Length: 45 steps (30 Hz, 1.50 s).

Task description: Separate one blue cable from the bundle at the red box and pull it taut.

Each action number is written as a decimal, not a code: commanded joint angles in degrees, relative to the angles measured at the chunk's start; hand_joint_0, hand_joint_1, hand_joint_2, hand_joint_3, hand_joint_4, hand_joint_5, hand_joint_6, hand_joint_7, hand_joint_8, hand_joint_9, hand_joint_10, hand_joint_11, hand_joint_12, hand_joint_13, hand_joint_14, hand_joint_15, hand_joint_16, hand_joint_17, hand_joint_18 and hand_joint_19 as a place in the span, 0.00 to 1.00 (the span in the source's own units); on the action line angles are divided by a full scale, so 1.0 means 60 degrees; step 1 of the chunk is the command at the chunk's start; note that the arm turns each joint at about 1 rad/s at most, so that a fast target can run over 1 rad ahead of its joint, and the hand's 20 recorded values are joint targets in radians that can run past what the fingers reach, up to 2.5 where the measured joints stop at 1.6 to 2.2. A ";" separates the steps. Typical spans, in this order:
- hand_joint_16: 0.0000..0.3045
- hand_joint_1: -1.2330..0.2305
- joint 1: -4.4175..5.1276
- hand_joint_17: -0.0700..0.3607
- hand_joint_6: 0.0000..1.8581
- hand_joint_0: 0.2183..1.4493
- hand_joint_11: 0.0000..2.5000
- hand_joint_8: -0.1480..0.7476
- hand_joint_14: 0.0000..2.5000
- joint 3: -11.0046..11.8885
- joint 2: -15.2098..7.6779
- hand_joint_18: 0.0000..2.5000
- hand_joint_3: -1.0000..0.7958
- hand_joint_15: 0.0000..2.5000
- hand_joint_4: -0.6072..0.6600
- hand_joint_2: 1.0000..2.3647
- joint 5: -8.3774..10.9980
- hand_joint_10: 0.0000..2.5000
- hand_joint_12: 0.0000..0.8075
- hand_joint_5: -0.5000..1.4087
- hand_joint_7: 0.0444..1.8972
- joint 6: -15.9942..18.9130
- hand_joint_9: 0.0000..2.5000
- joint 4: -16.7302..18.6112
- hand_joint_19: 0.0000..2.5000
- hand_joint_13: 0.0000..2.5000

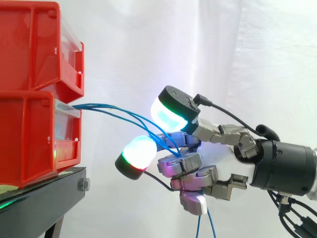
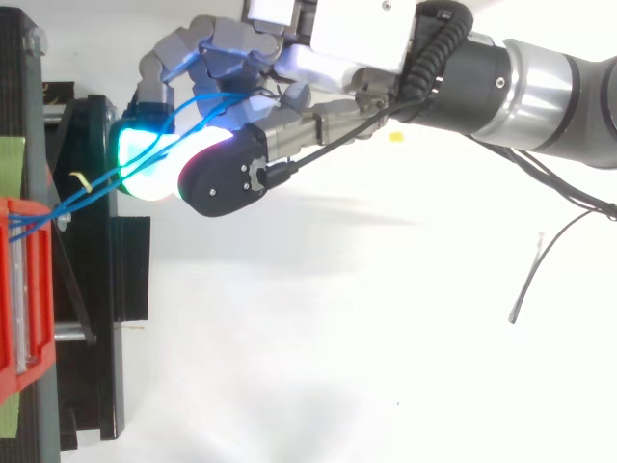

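The robot hand [image 1: 190, 166] has its fingers curled round several blue cables [image 1: 104, 105], not yet one alone. From the grip they run slack, slightly upward, to the red box [image 1: 34, 144] beyond its fingertips; tautening likely means drawing straight away.

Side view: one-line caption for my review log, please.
Hand curled round blue cables that arc from the lower red bin and hang below the palm.
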 commanded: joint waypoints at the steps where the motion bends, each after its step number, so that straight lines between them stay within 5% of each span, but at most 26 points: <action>1: 0.77 0.48 0.0006 0.57 0.46 0.23 1.00 0.75 1.00 0.0000 -0.0035 0.88 0.28 0.66 0.68 0.00 0.0030 1.00 0.89 0.12 0.46 -0.0050 0.20 0.0234 0.21 0.63; 10: 0.77 0.48 0.0021 0.57 0.46 0.23 1.00 0.75 1.00 0.0000 -0.0050 0.88 0.28 0.65 0.68 0.00 0.0206 1.00 0.88 0.12 0.45 -0.0050 0.19 0.0234 0.21 0.62; 21: 0.75 0.48 0.0050 0.56 0.46 0.24 1.00 0.74 1.00 0.0103 -0.0035 0.87 0.28 0.64 0.68 0.00 0.1246 1.00 0.87 0.12 0.45 0.0257 0.18 0.0102 0.21 0.61; 33: 0.71 0.47 0.0138 0.54 0.46 0.26 1.00 0.71 1.00 0.0279 -0.0035 0.86 0.30 0.63 0.67 0.00 0.0938 1.00 0.85 0.13 0.46 0.0213 0.18 0.0029 0.22 0.60; 45: 0.67 0.44 0.0299 0.52 0.47 0.31 1.00 0.67 1.00 0.0293 -0.0020 0.84 0.43 0.63 0.65 0.01 0.0777 1.00 0.82 0.14 0.50 0.0213 0.19 -0.0015 0.24 0.58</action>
